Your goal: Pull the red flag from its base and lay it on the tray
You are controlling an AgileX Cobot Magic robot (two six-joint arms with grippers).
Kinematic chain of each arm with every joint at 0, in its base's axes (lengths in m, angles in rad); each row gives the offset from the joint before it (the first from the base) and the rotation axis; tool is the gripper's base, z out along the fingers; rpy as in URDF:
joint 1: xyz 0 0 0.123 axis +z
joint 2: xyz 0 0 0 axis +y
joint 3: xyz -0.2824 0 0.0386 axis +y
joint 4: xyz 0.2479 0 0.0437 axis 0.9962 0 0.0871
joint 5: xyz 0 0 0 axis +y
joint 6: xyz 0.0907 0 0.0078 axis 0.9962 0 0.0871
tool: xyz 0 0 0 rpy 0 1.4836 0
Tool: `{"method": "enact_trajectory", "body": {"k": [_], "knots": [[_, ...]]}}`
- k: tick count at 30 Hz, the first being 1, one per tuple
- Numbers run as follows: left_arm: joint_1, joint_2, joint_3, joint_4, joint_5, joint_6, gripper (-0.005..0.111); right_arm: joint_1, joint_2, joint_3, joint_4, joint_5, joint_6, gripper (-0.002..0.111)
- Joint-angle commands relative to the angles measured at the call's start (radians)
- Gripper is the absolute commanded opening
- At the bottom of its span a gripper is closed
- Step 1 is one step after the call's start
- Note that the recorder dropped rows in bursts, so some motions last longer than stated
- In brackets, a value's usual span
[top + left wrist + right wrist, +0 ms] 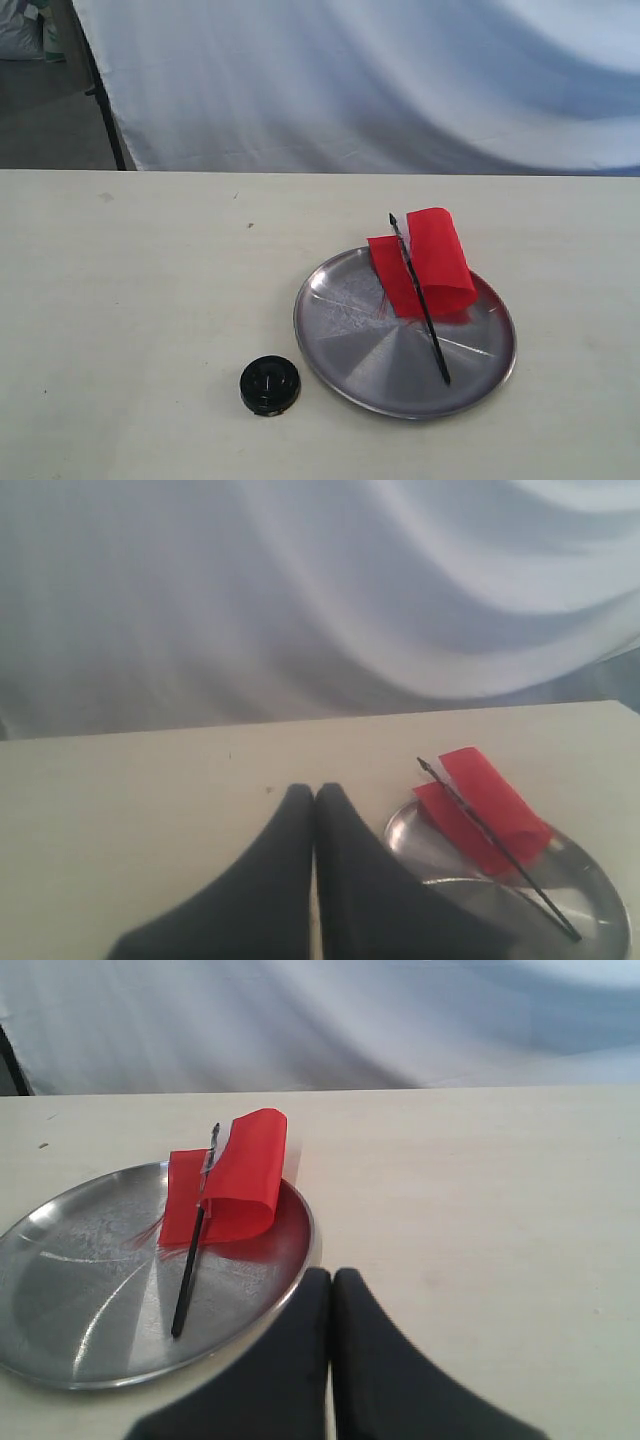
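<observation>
The red flag (430, 262) lies on the silver tray (340, 345), its black pole slanting across the plate and its cloth folded over the far rim. The black round base (270, 385) sits alone on the table, left of the tray. Neither arm shows in the exterior view. In the left wrist view the flag (490, 805) and tray (600, 905) lie beyond my left gripper (314, 792), which is shut with nothing in it. My right gripper (332, 1276) is also shut and empty, beside the tray's rim (300, 1250), with the flag (235, 1175) lying further in.
A pale cloth backdrop (380, 80) hangs behind the table's far edge, with a dark stand leg (105, 110) at the back left. The cream tabletop (130, 280) stretches bare to the left of the base.
</observation>
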Motion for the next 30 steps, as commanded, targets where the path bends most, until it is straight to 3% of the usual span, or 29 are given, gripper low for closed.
{"method": "enact_trajectory", "body": {"k": [1, 18, 28, 30], "knots": [[0.0, -0.004, -0.004, 0.053, 0.01, -0.046, 0.0, 0.0, -0.007, 0.003, -0.009, -0.006, -0.002, 0.0], [0.0, -0.004, 0.031, 0.053, -0.017, 0.142, 0.0, 0.0, -0.007, 0.003, -0.009, -0.006, -0.002, 0.0], [0.0, -0.015, 0.309, 0.053, -0.409, 0.143, 0.0, 0.0, -0.007, 0.003, -0.009, -0.006, -0.002, 0.0], [0.0, -0.06, 0.375, 0.053, -0.435, 0.143, 0.0, 0.0, -0.007, 0.003, -0.009, -0.006, -0.002, 0.0]]}}
